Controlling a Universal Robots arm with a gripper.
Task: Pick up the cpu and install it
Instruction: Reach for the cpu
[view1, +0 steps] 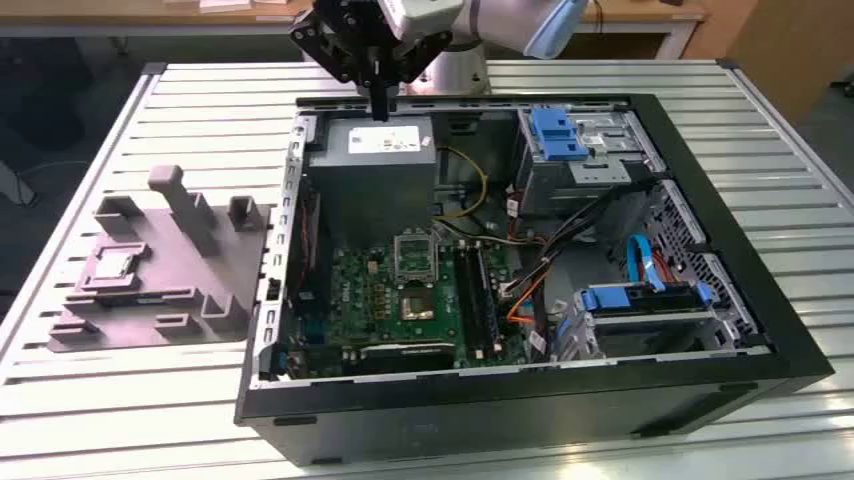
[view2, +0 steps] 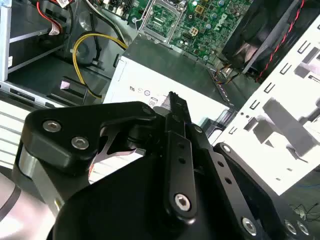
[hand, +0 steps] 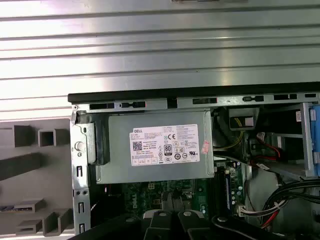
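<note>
The cpu (view1: 114, 264) is a small pale square lying flat in a recess of the grey moulded tray (view1: 200, 285), at the exterior view's left beside the open computer case. My gripper (view1: 384, 112) hangs high over the rear of the case, above the grey power supply (view1: 383, 150), far from the cpu. Its two black fingers (view2: 176, 107) are pressed together with nothing between them. The silver-framed socket (view1: 416, 252) with a dark centre sits on the green motherboard (view1: 367, 290), and it also appears beyond the fingertips in the second wrist view as the socket (view2: 162, 17).
The black case wall (view1: 534, 400) rings the motherboard. Blue drive brackets (view1: 554, 135) and loose cables (view1: 587, 235) fill the exterior view's right half of the case. Long black memory sticks (view1: 470, 300) stand beside the socket. The slatted metal table (view1: 134, 410) carries everything.
</note>
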